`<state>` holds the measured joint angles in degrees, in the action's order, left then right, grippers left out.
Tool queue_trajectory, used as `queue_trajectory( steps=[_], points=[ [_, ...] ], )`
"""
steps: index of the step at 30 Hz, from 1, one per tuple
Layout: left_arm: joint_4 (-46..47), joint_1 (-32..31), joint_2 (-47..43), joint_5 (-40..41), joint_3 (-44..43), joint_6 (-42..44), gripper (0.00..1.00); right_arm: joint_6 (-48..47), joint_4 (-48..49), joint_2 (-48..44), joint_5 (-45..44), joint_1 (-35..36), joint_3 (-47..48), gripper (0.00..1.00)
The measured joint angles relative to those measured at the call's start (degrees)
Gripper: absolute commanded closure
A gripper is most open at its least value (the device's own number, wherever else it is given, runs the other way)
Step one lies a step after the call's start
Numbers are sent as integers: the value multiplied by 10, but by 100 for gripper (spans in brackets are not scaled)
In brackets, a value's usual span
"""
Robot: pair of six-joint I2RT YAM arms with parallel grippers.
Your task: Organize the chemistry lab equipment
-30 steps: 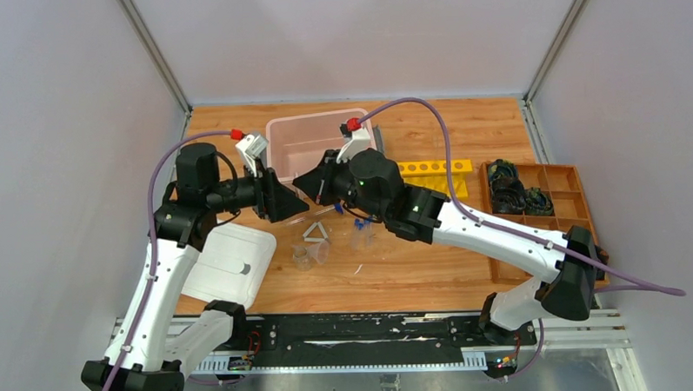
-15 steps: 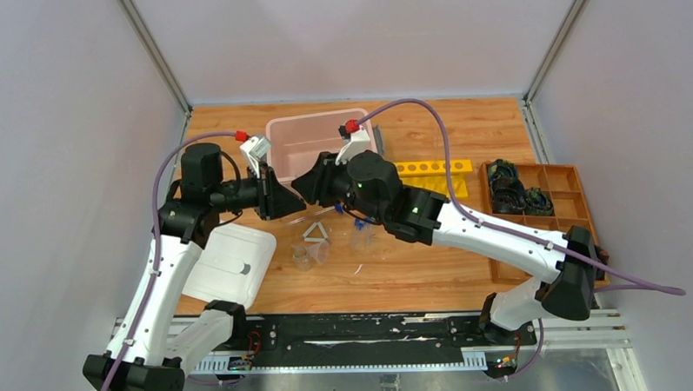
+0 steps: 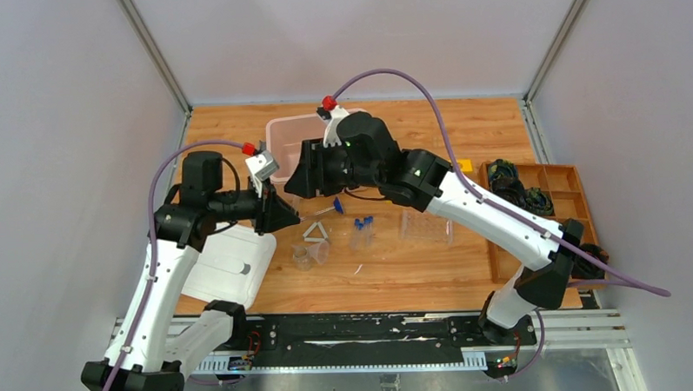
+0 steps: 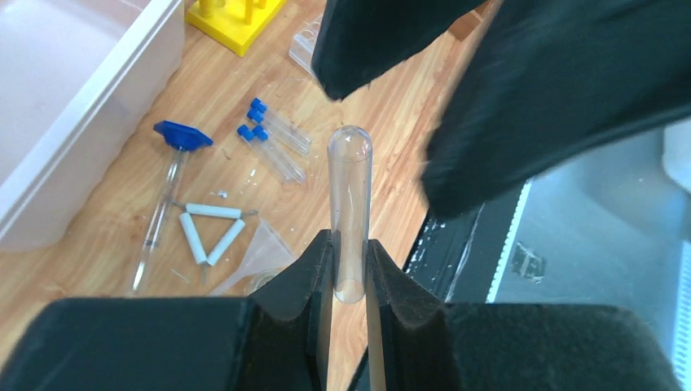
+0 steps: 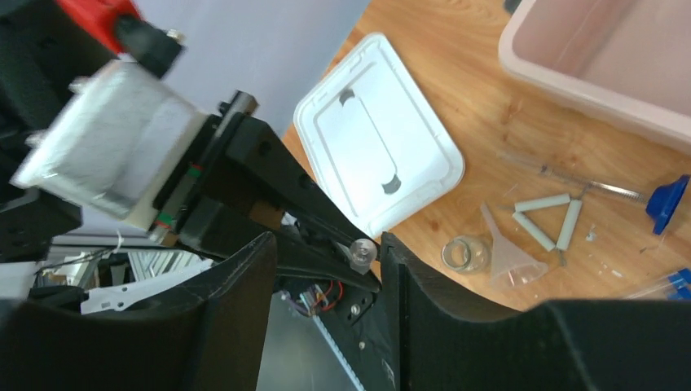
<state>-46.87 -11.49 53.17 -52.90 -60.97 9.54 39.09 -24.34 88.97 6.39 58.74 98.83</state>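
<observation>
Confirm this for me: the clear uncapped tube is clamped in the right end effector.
Not right. The clear uncapped tube is clamped in the left end effector instead; the left wrist view shows it pinched between that arm's own fingers.

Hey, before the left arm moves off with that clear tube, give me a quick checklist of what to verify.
1. Left gripper shut on clear tube: ok.
2. Right gripper open: ok.
3. Right gripper clear of the tube: ok, the tube end sits just outside its fingers.
4. Tube straight in the grip: ok.
5. Free holes in clear rack: cannot tell.
</observation>
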Motion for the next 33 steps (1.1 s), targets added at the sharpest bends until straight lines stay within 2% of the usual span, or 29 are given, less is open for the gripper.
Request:
queue_trajectory(
  steps=[11, 17, 20, 22, 24, 26, 27, 33],
  points=[
    [-31, 0, -13, 6, -7, 69, 83, -17, -71, 41, 65, 0, 16, 55],
    [-31, 0, -13, 7, -7, 77, 83, -19, -73, 54, 76, 0, 35, 70],
    [-31, 0, -13, 8, -7, 78, 81, -20, -73, 61, 85, 0, 41, 81],
    [-35, 0, -13, 12, -7, 78, 71, -22, -75, 64, 87, -2, 41, 93],
    [-38, 0, -13, 17, -8, 78, 40, -23, -76, 66, 90, -4, 41, 100],
    [-39, 0, -12, 23, -9, 78, 12, -26, -79, 66, 92, -6, 41, 100],
    [-40, 0, -12, 28, -12, 71, 2, -27, -81, 66, 94, -8, 41, 100],
    [-40, 0, 0, 67, -33, 54, 0, -54, -114, 58, 85, -50, 37, 100]
  ],
)
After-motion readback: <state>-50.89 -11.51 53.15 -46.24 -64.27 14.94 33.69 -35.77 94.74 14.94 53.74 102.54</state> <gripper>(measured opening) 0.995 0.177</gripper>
